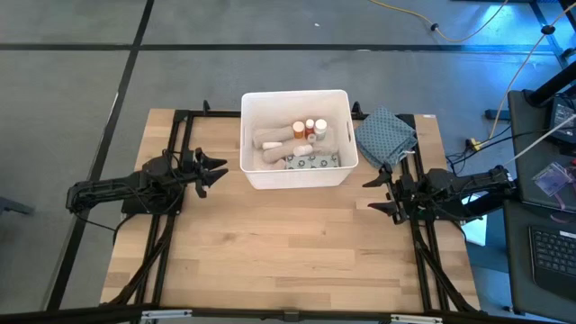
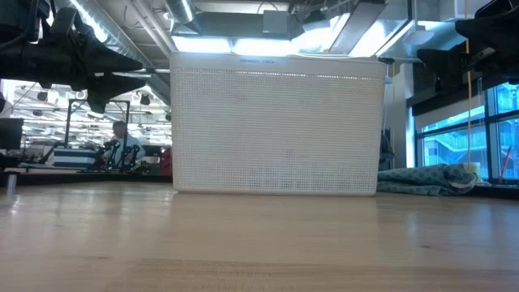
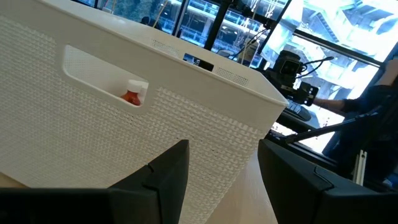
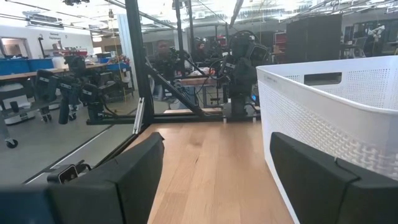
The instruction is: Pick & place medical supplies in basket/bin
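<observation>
Two grippers flank the tub, and neither carries anything. Starting on the left, the left gripper (image 1: pixel 214 171) hangs just off the tub's left wall, its fingers (image 3: pixel 163 180) spread apart with only bare air and the wall's perforated plastic ahead of them. Through the handle slot in front of those fingers one white-capped orange bottle (image 3: pixel 132 92) shows inside.

In the middle stands the white tub (image 1: pixel 255 175), and from above every supply in sight already lies in it: pale rolls (image 1: pixel 270 139) toward the side nearer the left fingers, two more white-capped bottles (image 1: pixel 315 127) toward the far wall, a beige roll (image 1: pixel 298 131) beside them, a long pale tube (image 1: pixel 286 151) across the middle, and a flat dotted packet (image 1: pixel 312 161) against the near wall. No supply lies on the wooden table (image 1: pixel 288 243) outside it, so the job looks as good as finished.

Just off the tub's right wall the patterned cloth (image 1: pixel 387 135) sits bunched up, beyond the tips of the right gripper (image 1: pixel 378 192). That gripper's fingers (image 4: pixel 124 168) are also wide apart, empty, with open tabletop between them and the tub's corner to one side.

The sound move now would be to keep both pairs of fingers clear of the tub walls, so nothing nudges it or catches a handle slot, and to leave the cloth alone.
</observation>
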